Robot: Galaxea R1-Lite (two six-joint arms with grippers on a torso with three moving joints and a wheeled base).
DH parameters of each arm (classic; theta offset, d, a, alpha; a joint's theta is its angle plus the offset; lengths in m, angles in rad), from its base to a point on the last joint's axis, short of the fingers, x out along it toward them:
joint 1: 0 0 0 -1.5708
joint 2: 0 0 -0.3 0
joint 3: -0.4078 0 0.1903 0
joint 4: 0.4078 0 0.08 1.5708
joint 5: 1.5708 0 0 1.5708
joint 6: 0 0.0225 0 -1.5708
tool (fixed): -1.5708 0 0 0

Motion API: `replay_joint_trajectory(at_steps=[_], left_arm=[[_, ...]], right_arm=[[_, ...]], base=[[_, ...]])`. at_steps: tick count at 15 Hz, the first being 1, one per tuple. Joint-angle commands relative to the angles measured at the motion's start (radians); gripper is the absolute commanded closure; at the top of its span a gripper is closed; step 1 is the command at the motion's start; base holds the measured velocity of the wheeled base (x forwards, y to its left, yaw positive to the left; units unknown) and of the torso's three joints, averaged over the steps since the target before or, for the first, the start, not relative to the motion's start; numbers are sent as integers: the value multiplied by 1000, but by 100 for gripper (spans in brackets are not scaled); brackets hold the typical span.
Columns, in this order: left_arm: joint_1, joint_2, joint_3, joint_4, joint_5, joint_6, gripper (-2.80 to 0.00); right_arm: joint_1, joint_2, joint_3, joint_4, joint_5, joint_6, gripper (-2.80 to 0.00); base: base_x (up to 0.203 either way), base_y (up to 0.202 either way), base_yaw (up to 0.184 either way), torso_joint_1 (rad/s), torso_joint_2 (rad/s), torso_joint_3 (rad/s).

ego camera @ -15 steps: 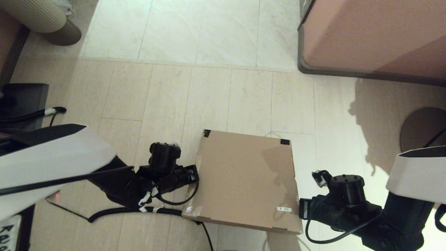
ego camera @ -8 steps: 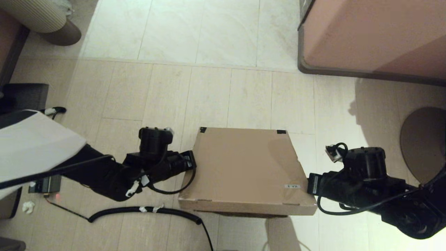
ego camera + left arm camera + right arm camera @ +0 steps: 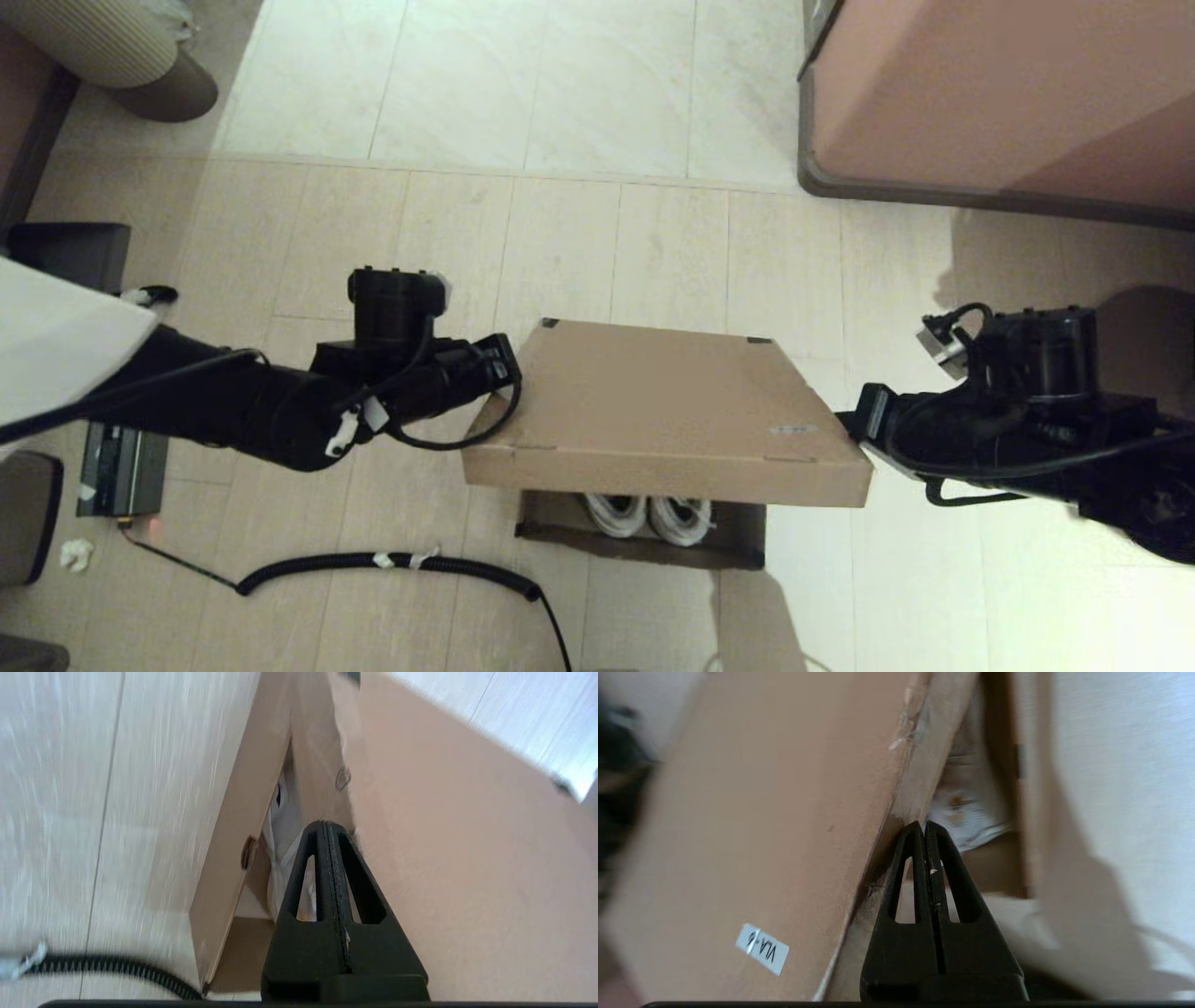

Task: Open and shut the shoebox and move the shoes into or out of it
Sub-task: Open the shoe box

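Note:
The brown cardboard shoebox stands on the floor with its lid (image 3: 653, 411) raised at the near edge, hinged at the far side. Under the lifted lid the box's base (image 3: 551, 527) shows, with the heels of the two white sneakers (image 3: 649, 515) inside. My left gripper (image 3: 509, 373) is shut, its tip (image 3: 327, 826) against the lid's left side edge. My right gripper (image 3: 854, 427) is also shut, its tip (image 3: 924, 825) tucked under the lid's right side edge near the white label (image 3: 762, 949). Both shoes show through the gap.
A large pinkish-brown cabinet (image 3: 1008, 93) fills the far right. A coiled black cable (image 3: 373, 563) lies on the floor near the box's left front. A dark device (image 3: 121, 481) sits at the left, and a ribbed beige object (image 3: 103, 37) at the far left.
Both arms have risen and carried the lid's near edge up. The box was shut a second ago; now it gapes at the front and the shoes show.

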Motion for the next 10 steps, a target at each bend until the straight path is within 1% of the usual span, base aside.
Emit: replay_joint_trajectory(at_steps=[1,4,7,10], left_arm=[[2,1,-52,17,-2,-3,0],[3,20,-155,81,-2,-4,0],[16,50,-258,137,-3,-4,0],[47,107,-403,205,-3,-3,0]], right_arm=[[-7,-42,-42,30,29,45,0],[-14,-49,-135,131,68,101,0],[-34,-35,-166,140,80,112,0],[-79,10,-203,140,85,111,0]], base=[[0,0,0,0,0,0],[0,0,0,0,0,0],[0,0,0,0,0,0],[0,0,0,0,0,0]])
